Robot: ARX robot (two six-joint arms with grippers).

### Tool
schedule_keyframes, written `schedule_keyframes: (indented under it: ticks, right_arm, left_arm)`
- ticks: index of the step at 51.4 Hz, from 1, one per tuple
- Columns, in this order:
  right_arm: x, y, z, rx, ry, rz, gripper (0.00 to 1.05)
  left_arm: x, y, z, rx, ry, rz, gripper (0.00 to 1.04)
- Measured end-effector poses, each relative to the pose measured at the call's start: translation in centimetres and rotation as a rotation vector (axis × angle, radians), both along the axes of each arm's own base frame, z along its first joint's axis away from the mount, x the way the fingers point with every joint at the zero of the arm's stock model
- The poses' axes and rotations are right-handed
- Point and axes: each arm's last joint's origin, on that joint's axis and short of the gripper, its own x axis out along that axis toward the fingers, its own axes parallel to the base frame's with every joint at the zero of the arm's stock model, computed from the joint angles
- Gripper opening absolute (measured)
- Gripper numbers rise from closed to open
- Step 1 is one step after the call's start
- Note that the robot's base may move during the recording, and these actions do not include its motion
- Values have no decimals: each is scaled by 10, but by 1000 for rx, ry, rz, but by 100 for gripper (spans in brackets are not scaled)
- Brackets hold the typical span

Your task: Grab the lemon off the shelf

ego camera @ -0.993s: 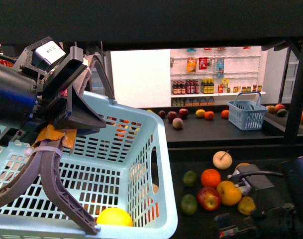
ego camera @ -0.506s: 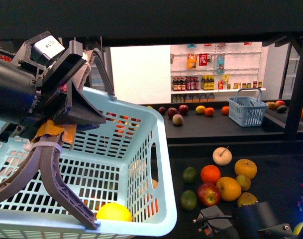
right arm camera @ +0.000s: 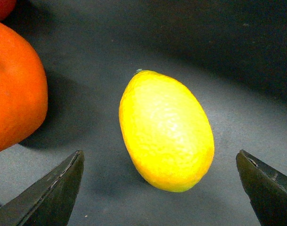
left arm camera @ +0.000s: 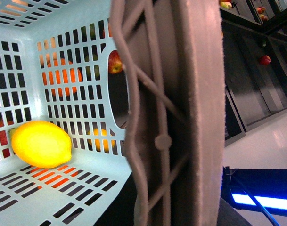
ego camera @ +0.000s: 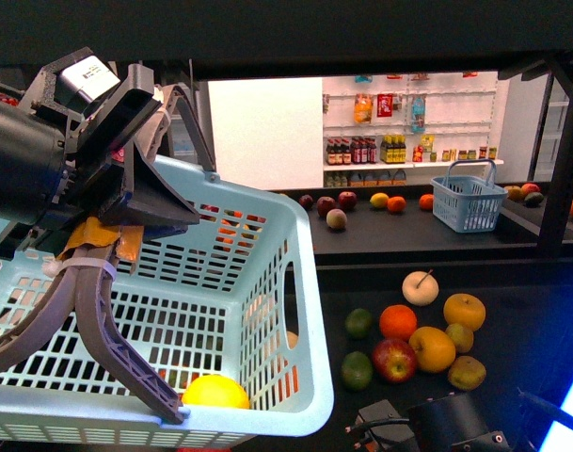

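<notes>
A yellow lemon (right arm camera: 166,129) lies on the dark shelf tier (right arm camera: 237,52). It sits between the spread fingers of my right gripper (right arm camera: 159,153), which is open and not touching it. An orange (right arm camera: 11,89) lies close beside it. In the front view only the right arm's back end (ego camera: 437,424) shows, at the bottom edge below the fruit pile. My left gripper (ego camera: 126,221) is shut on the light blue basket (ego camera: 267,235) and holds it up at the left. Another lemon (ego camera: 215,391) rests on the basket floor and also shows in the left wrist view as the lemon (left arm camera: 41,143).
On the black shelf tier (ego camera: 521,311) lie limes (ego camera: 357,370), an orange (ego camera: 397,321), an apple (ego camera: 395,360) and yellow fruit (ego camera: 432,348). Farther back, a small blue basket (ego camera: 468,202) and more fruit sit on another tier. White wall shelves of bottles (ego camera: 380,151) stand behind.
The right arm has dropped from beside the fruit pile to the bottom edge of the front view, uncovering a yellow fruit. The basket has barely shifted.
</notes>
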Motion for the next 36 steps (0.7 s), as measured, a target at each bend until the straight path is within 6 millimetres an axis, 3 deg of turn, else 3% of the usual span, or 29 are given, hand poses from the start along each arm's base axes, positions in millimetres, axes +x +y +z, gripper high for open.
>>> schedule_keyframes:
  ticks: [19, 29, 36]
  right_arm:
    - [3, 6, -15, -69, 21, 28, 96]
    - [2, 8, -18, -85, 22, 44, 73]
    - [2, 7, -18, -92, 20, 50, 51]
  left_arm:
    - [0, 0, 0, 0, 0, 0, 14]
    - [0, 0, 0, 0, 0, 0, 14]
    - [0, 0, 0, 0, 0, 0, 14]
